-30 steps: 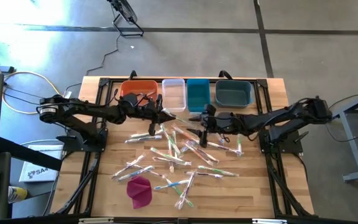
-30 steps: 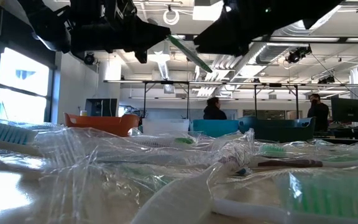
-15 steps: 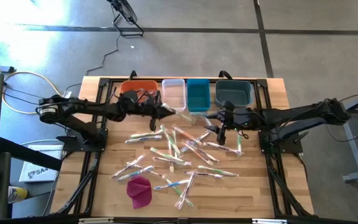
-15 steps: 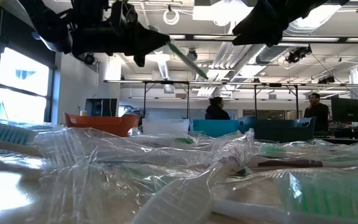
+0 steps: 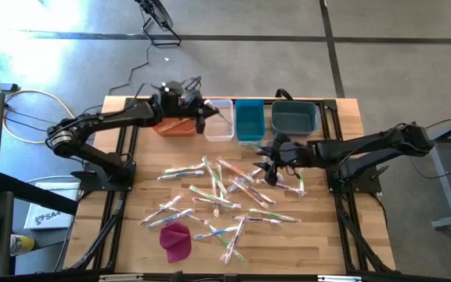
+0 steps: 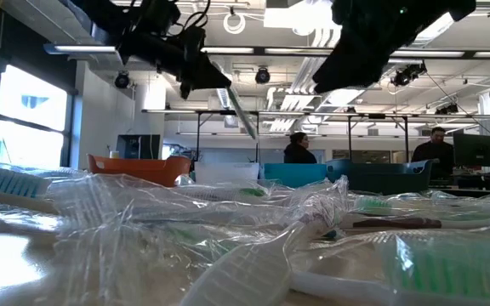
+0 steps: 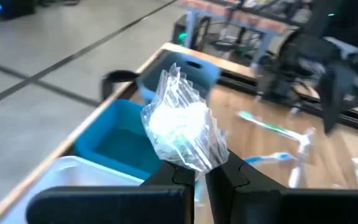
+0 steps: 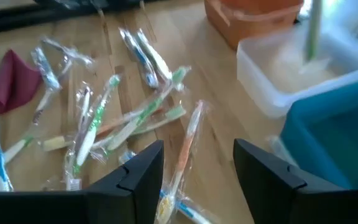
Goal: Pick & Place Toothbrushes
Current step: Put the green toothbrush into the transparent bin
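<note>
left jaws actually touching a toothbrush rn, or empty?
Touching. In the left wrist view the left gripper has its jaws shut on a wrapped toothbrush, the crinkled wrapper rising straight out of them, above the clear bin.

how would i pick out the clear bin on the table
Look at the row of four bins along the wooden table's far edge. The clear bin is second from the left, between the orange bin and the blue bin, and is the only see-through one.
</note>
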Controlling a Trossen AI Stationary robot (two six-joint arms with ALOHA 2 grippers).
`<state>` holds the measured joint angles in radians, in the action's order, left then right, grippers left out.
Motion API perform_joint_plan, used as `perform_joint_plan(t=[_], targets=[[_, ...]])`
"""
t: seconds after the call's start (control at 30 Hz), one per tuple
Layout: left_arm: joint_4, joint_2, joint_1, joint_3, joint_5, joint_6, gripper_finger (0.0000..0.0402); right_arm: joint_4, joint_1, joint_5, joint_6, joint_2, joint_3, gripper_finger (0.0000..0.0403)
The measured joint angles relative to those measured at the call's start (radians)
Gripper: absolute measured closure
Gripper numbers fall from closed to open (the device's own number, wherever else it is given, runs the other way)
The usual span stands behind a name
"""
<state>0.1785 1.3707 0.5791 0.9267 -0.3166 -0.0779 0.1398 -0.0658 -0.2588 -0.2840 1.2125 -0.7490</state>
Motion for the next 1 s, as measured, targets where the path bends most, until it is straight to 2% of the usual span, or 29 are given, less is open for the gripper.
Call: perform_joint_plan(t=[0.1, 0.37, 0.8, 1.0], targets=[[-0.095, -0.001, 0.037, 0.043, 0.024, 0.002, 0.0392, 0.001, 0.000, 0.000, -0.011, 0.049, 0.000, 0.0222], [-0.188, 0.022, 0.103, 0.047, 0.013, -0.042, 0.0392, -0.039, 0.000, 0.004, -0.011, 0.131, 0.000, 0.0232], [-0.143, 0.185, 0.102, 0.047, -0.009, -0.096, 0.0391, -0.088, 0.000, 0.028, -0.005, 0.132, 0.000, 0.0242], [-0.123, 0.216, 0.102, 0.047, 0.033, -0.119, 0.0350, -0.092, 0.000, 0.031, -0.007, 0.132, 0.000, 0.0242]])
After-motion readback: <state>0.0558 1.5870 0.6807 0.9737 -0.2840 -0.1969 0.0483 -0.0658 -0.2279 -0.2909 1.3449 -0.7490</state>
